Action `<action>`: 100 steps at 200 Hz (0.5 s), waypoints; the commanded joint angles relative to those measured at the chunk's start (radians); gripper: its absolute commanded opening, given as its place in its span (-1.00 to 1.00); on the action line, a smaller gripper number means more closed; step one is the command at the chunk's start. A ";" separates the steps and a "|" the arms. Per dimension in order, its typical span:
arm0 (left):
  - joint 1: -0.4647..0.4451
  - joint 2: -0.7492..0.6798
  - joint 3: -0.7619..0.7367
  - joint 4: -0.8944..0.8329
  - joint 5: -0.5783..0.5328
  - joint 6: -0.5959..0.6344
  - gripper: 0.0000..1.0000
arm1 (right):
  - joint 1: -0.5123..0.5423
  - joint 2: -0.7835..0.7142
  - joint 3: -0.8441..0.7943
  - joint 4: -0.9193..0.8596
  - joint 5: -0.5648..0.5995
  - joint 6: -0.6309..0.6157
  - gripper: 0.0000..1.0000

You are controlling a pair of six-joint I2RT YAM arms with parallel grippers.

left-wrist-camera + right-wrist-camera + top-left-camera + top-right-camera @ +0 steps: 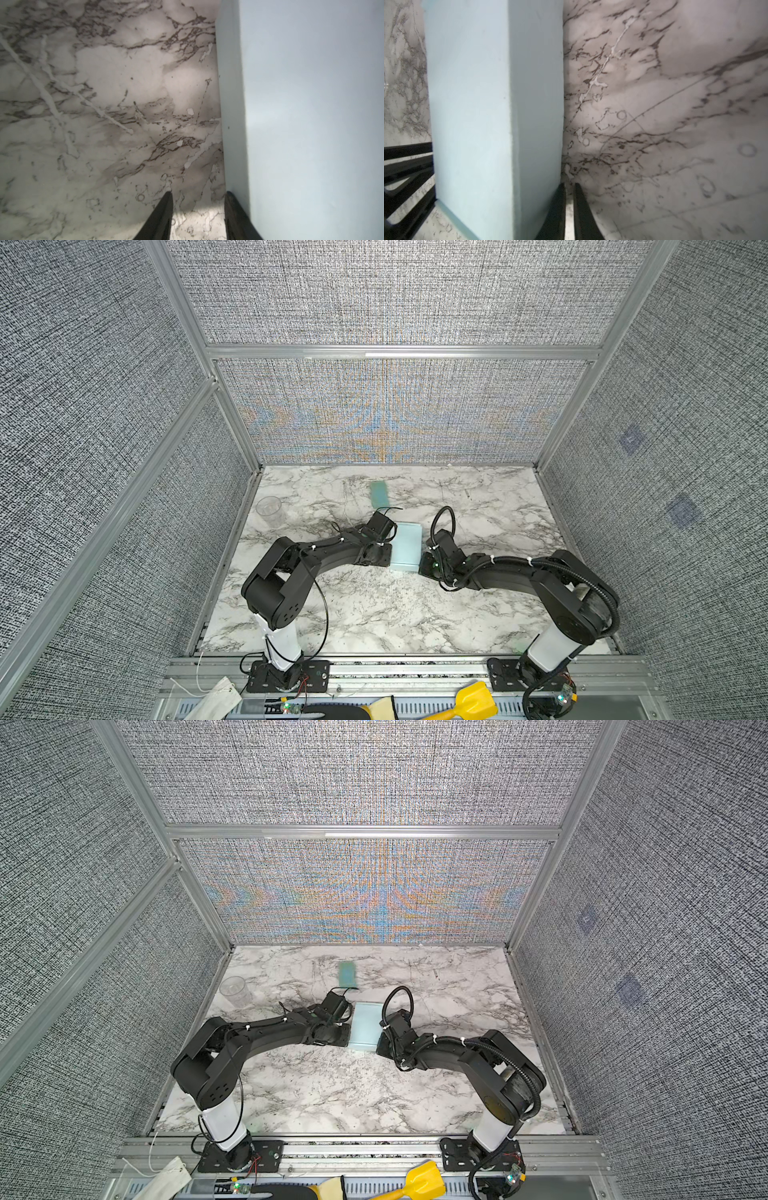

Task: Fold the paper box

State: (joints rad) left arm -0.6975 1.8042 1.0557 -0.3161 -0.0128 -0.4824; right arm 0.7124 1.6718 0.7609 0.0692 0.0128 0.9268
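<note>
The paper box lies mid-table in both top views, pale sky-blue and closed into a shallow rectangular block. My left gripper stands at its left side and my right gripper at its right side. In the left wrist view the left gripper is open with only marble between its fingers; one finger rests against the paper box. In the right wrist view the right gripper is shut on nothing, one finger against the side wall of the paper box.
A darker teal strip lies flat behind the box. A clear plastic cup stands at the far left by the wall. A yellow scoop lies off the table's front rail. Grey walls enclose three sides.
</note>
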 commanded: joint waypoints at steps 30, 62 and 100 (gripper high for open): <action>0.012 -0.032 0.007 -0.028 0.021 0.005 -0.11 | -0.102 -0.149 -0.072 -0.135 0.011 -0.079 -0.71; 0.039 -0.039 0.035 -0.029 0.005 0.012 -0.10 | -0.197 -0.204 -0.017 -0.219 0.025 -0.181 -0.70; 0.075 0.037 0.136 -0.060 -0.011 0.040 -0.09 | -0.280 -0.115 0.093 -0.230 -0.007 -0.248 -0.70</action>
State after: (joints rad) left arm -0.6388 1.8000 1.1416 -0.3496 -0.0013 -0.4671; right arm 0.4641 1.5139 0.8043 -0.1299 0.0200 0.7437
